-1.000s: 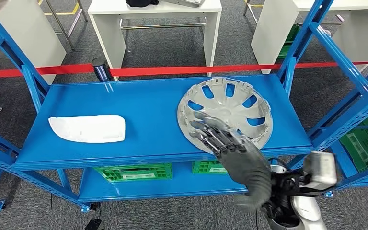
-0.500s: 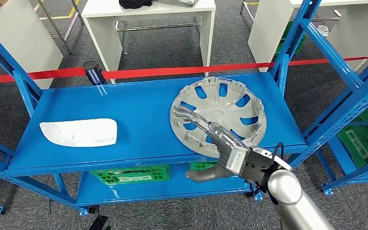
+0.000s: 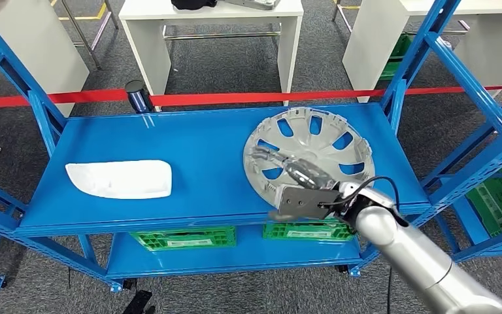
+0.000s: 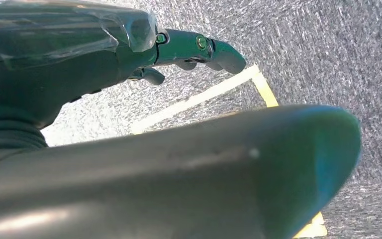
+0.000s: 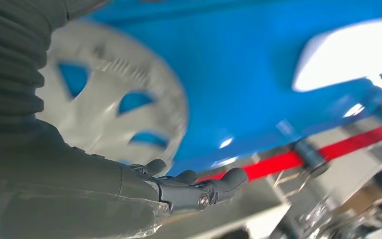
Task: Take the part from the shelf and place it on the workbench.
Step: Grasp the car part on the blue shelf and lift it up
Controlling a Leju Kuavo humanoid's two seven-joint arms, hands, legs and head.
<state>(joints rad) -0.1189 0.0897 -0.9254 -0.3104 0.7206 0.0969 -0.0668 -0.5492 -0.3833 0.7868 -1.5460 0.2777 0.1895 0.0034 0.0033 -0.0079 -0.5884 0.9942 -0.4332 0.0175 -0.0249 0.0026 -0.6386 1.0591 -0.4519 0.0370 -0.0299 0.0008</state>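
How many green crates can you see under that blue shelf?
2 under the shelf: one green crate beneath its left-middle, another green crate under the hubcap. More green ones sit in the rack at far right; some may be hidden.

Right robot hand (image 3: 294,180) outstretched, fingers close together

The right hand (image 3: 299,185) has come forward from below the front edge of the blue metal shelf (image 3: 196,157) and now lies out over the round silver plastic hubcap (image 3: 308,156), its fingers (image 3: 269,159) reaching across the spokes toward the left rim. A second ago it was lower, with the fingers already well over the hubcap. The hubcap itself lies in the same spot.
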